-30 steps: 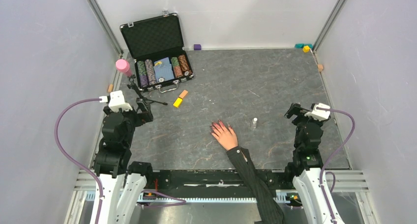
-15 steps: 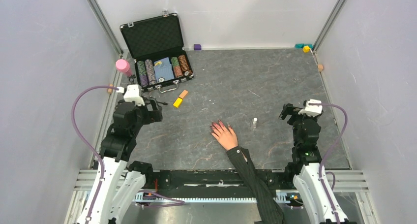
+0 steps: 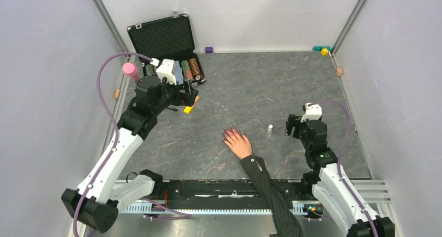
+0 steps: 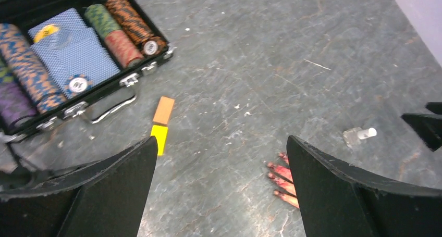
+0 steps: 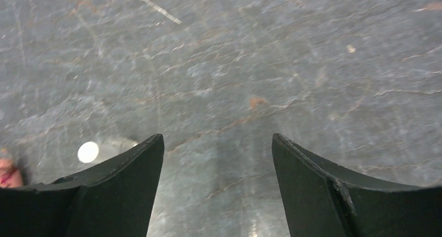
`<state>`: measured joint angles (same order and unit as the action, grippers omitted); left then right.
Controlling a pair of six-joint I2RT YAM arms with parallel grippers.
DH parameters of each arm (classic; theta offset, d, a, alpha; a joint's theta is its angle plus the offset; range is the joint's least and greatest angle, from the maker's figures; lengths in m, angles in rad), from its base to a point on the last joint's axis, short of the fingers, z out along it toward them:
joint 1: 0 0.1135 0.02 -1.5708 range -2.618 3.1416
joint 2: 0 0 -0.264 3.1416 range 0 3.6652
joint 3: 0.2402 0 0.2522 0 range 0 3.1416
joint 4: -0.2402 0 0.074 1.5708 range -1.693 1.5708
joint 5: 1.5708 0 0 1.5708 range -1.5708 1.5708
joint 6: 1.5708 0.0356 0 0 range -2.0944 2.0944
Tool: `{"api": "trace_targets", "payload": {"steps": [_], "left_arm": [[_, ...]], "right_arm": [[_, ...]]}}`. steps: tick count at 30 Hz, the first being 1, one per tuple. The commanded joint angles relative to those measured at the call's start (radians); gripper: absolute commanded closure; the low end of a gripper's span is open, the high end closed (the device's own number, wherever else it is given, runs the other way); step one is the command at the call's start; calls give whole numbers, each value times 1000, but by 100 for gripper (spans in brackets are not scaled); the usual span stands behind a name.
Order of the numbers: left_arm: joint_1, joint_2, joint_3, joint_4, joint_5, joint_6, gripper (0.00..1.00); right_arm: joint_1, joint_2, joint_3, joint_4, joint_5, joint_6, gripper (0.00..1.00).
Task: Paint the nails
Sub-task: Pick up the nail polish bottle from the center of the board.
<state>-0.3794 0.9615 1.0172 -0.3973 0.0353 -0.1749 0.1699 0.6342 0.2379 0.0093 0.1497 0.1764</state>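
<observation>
left gripper: jaws spread wide, nothing between them; hangs over the bench toward the far-left corner, just in front of the case
right gripper: also spread and empty; toward the right edge, low over bare surface, beside the bottle
nails: glossy reddish-pink, tiny; at the tips of a pale hand lying flat near the middle of the near edge, fingers pointing toward the far-left corner
sleeve: dark pinstripe, runs off the near edge
bottle: small, clear, white cap; upright, just right of the hand, apart from it, between the hand and the right gripper
case: black, metal-trimmed, open at the far-left corner; lid lined with egg-crate foam
case contents: rows of striped poker chips in several colours lying on edge, blue patterned card decks between the rows
orange block: small rectangle, in front of the case handle
yellow block: same shape, just beside the orange one end to end
pink cylinder: left edge, beside the case
bench: dark grey, slate-like, pale veins and scratches
</observation>
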Motion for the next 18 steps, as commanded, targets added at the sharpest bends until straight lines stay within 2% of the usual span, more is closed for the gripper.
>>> {"api": "trace_targets", "payload": {"steps": [1,8,18], "left_arm": [[-6,48,25,64,122,-9,0],[-4,3,-36,16,-71,45,0],[-4,-6,-7,6,-40,12,0]], "right_arm": [[84,-1,71,-96,66,43,21],[196,53,166,-200,80,72,30],[274,232,295,-200,-6,23,37]]}}
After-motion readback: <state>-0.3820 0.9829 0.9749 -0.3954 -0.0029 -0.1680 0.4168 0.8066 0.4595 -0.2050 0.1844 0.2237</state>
